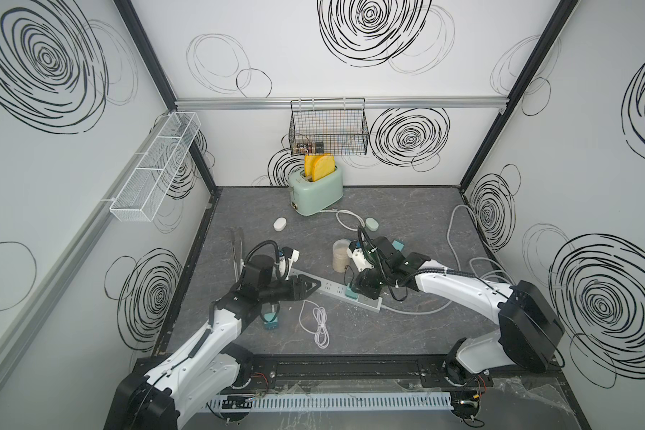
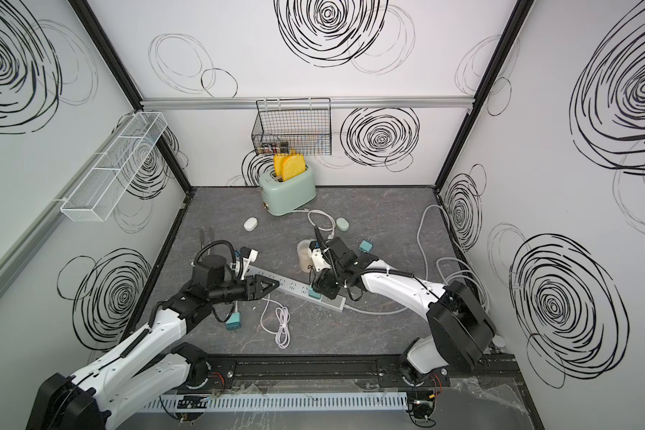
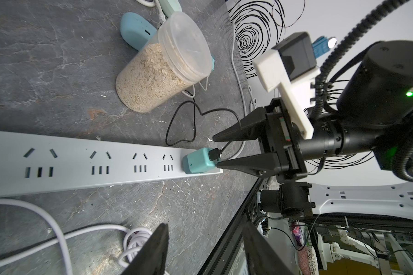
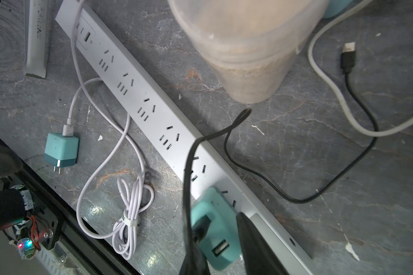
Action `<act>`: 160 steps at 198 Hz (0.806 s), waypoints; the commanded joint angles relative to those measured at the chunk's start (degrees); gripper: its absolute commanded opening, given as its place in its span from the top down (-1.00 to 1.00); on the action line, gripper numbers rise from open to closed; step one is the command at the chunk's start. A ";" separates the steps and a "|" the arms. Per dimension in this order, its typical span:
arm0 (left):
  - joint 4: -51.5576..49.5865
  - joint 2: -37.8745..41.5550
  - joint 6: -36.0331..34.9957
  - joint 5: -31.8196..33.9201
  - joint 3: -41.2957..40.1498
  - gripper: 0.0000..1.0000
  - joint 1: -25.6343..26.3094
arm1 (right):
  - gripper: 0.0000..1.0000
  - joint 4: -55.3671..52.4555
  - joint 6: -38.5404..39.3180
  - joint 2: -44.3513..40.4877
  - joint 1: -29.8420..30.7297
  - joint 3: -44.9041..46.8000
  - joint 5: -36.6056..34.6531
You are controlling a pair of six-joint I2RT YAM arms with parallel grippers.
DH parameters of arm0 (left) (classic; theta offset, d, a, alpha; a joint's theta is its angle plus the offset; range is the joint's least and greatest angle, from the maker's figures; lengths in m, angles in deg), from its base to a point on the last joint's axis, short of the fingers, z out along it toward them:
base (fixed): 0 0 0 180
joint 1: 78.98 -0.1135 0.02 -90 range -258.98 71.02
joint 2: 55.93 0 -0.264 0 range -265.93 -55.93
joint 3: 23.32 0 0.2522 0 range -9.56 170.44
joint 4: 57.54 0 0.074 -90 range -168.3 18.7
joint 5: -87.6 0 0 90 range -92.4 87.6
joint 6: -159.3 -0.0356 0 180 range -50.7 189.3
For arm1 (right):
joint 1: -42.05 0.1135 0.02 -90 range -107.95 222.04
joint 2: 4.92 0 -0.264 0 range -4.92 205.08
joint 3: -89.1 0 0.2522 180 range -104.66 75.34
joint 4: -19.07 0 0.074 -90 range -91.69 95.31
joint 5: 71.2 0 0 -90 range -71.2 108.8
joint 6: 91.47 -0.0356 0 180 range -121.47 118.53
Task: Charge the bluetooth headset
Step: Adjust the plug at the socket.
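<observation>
Left gripper (image 1: 316, 286) hangs wide open over the power strip (image 1: 329, 289), right gripper (image 3: 215, 151) loosely straddles the plugged-in teal charger (image 3: 197, 163) without pinching it yet, and the green headset case (image 1: 371, 223) sits back by the toaster (image 1: 319, 197).

Bright, even light; warped edges

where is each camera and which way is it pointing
Top views: high in front, looking down on the table; left arm and right arm show.
Left wrist: on the left arm, looking along the strip at the right end effector; own fingertips show.
Right wrist: on the right arm, looking down on the strip; own finger shows.
Shared: both wrist views show charger and jar.
</observation>
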 commanded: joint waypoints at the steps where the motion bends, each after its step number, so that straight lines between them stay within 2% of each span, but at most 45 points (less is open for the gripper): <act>1: 2.53 0.27 0.65 -1.23 -0.31 -0.09 -0.99 | 0.19 -1.28 1.32 0.82 0.58 -1.67 0.31; 49: 2.82 0.48 0.78 -1.39 -0.38 -0.09 -1.31 | 0.18 -2.16 1.80 2.93 1.79 -1.72 2.11; 72: 2.81 0.59 0.78 -1.39 -0.49 -0.09 -1.15 | 0.36 -2.13 1.68 3.49 2.00 -1.82 2.07; 98: 2.84 0.59 0.80 -1.30 -0.49 -0.09 -1.07 | 0.70 -2.00 1.61 3.30 2.47 -1.80 1.16; 126: 2.71 0.77 0.78 -1.39 -0.49 -0.09 -1.03 | 0.96 -1.33 1.78 2.61 4.20 -0.28 -0.95; 160: 2.79 1.05 0.77 -1.34 -0.49 -0.09 -1.01 | 1.00 2.73 1.04 1.07 6.45 5.10 -3.06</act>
